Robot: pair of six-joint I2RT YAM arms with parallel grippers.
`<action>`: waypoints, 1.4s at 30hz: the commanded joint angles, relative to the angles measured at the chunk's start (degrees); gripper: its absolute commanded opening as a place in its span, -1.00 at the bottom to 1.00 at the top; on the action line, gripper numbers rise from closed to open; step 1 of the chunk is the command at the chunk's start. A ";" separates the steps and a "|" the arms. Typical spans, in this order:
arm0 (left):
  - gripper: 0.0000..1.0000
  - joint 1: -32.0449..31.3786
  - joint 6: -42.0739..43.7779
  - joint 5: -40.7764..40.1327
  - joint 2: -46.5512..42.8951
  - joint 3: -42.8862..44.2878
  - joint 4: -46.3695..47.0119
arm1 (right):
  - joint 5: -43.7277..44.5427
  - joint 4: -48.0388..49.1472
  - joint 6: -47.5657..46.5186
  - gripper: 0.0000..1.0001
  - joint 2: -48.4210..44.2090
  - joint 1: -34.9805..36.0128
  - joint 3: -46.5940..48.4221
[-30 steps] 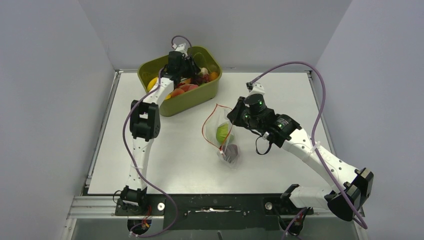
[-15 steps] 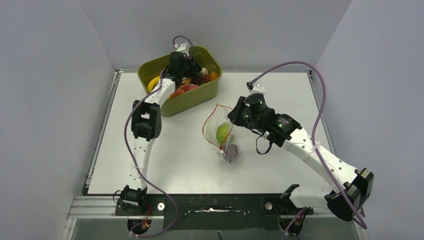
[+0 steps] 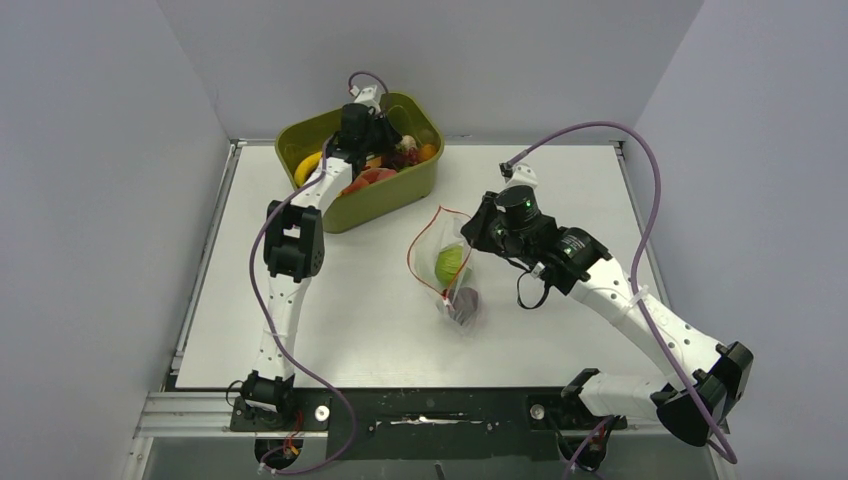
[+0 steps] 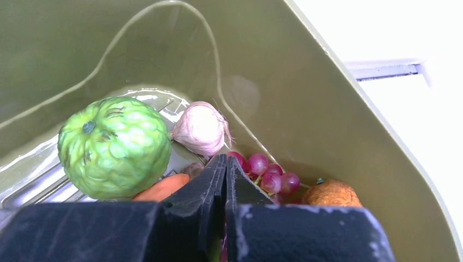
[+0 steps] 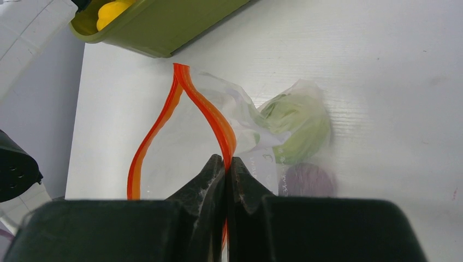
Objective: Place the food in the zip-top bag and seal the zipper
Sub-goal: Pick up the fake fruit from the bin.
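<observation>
The left gripper (image 4: 225,164) has its fingers pressed together, down inside the tub (image 4: 306,109); whether they pinch anything cannot be told. Just past its tips lie the grapes (image 4: 267,174), and a little farther the garlic (image 4: 201,130), near the tub's wall. To the left of the tips sits the bumpy green fruit (image 4: 113,146) with an orange piece (image 4: 161,188) touching it, and to the right a brownish fruit (image 4: 334,194) lies by the wall. The right gripper (image 5: 225,164) is clamped on the zipper (image 5: 205,112) of the bag (image 5: 243,109), whose mouth gapes in a loop ahead and to the left of the fingers. To their right, inside the bag on the table (image 5: 382,65), lie a pale green food (image 5: 300,128) and, nearer, a purple food (image 5: 307,179). Farther ahead stands the tub, with a yellow food (image 5: 112,8) showing at its rim.
</observation>
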 commanded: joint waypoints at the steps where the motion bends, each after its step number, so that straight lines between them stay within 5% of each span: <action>1: -1.00 0.64 2.39 1.18 -4.25 1.14 1.13 | 0.36 2.69 0.18 -1.00 -2.01 -0.65 1.60; 42: -1.00 1.56 8.49 -5.53 -38.94 -22.99 4.58 | 4.91 0.93 3.41 -1.00 -3.58 -0.10 -0.75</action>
